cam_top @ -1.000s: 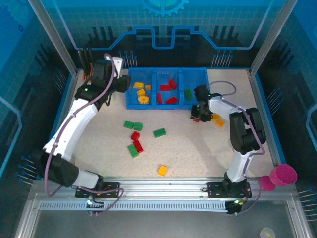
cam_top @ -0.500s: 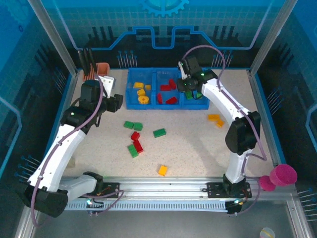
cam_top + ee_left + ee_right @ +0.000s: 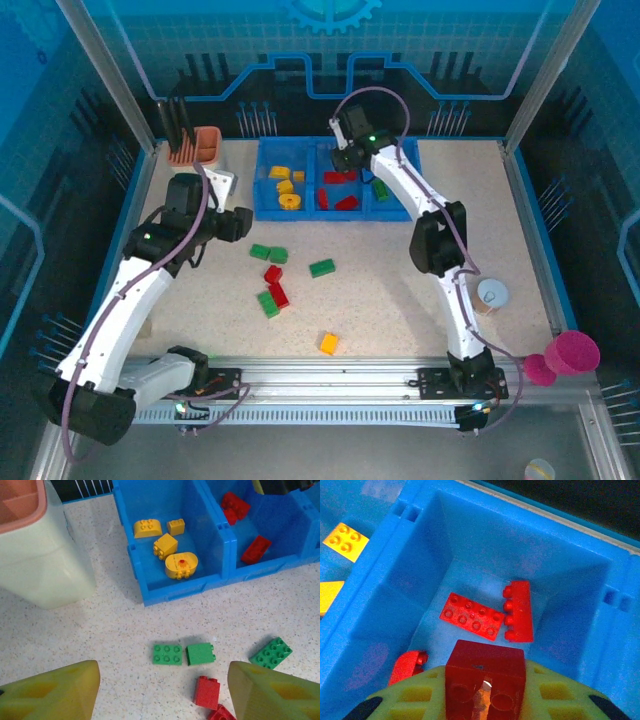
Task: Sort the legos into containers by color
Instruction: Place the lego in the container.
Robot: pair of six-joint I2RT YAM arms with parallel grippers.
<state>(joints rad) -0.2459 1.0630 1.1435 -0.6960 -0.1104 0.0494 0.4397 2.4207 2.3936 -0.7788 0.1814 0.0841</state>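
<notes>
The containers are three compartments of a blue tray [image 3: 306,209]: yellow legos [image 3: 173,545] on the left, red legos [image 3: 473,616] in the middle, a green one [image 3: 380,190] on the right. My right gripper [image 3: 485,692] hangs over the middle compartment, shut on a red brick [image 3: 485,672]. My left gripper [image 3: 160,695] is open above the table, its yellow fingers [image 3: 55,692] wide apart. Two green bricks [image 3: 168,655] lie just ahead of it and a red brick [image 3: 206,692] sits near its right finger. More green, red and orange legos [image 3: 328,343] lie loose mid-table.
A tall beige holder with an orange cup [image 3: 205,150] stands left of the tray, close to my left arm. A pink cup [image 3: 572,352] sits off the table's right front corner. A small pale round object [image 3: 492,295] lies at the right.
My right gripper rose from the table at the right with the red brick and swung left to the middle compartment. My left gripper backed away from the tray and opened wider.
</notes>
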